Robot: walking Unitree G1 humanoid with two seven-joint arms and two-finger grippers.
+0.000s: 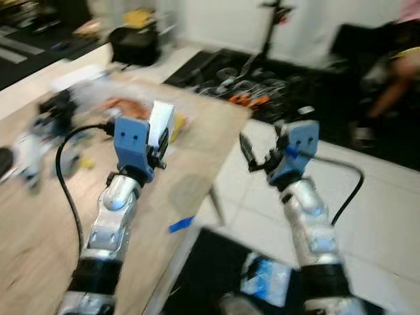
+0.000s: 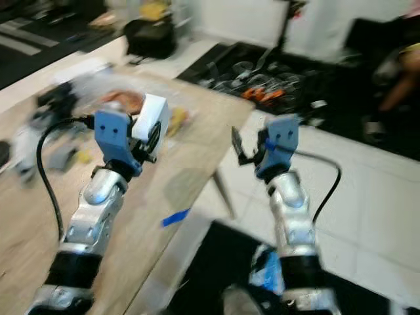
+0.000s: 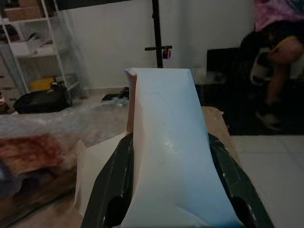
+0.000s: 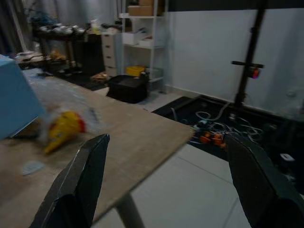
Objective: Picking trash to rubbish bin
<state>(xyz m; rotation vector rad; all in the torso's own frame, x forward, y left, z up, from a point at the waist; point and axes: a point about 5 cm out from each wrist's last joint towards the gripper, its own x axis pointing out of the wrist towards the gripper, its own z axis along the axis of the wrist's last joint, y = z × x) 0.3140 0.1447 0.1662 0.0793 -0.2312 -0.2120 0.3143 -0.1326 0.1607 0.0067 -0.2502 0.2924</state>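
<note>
Pretty blurry from the head camera, but still readable. Left gripper [image 1: 159, 134] raised over the wooden table [image 1: 39, 223], clamped on a white folded piece of card or paper [image 1: 160, 123] sticking up past the fingertips. Much clearer from the left wrist: smooth, slightly glossy white sheet [image 3: 166, 147], tall and tapered, top edge curled over with a brownish inner side showing, pinched between the two black fingers [image 3: 116, 185]. More pale paper [image 3: 88, 175] bunched just beside one finger.

Right gripper [image 1: 257, 155] held out past the table edge, over the white tiled floor [image 1: 380, 216], spread wide with nothing between the fingers. Right wrist view confirms it: both black fingers [image 4: 83, 183] far apart, table corner and floor visible between them.

Stuff the wrist cameras add: beyond the left gripper, crinkly clear plastic wrap over something reddish-brown [image 3: 31, 152]; beyond the right gripper, a yellow and red wrapper-ish blob [image 4: 64, 128] on the wood, too smeared to name, plus the left gripper's white card at the frame edge. Also a black bag [image 4: 127, 88] on the floor by white shelving [image 4: 140, 28].

From the head views: blue tape strip [image 1: 181, 224] on the table edge between the arms, tangle of cables [image 1: 243, 85] on a black mat ahead, a person [image 1: 394, 72] sitting well off to the right gripper's side.
</note>
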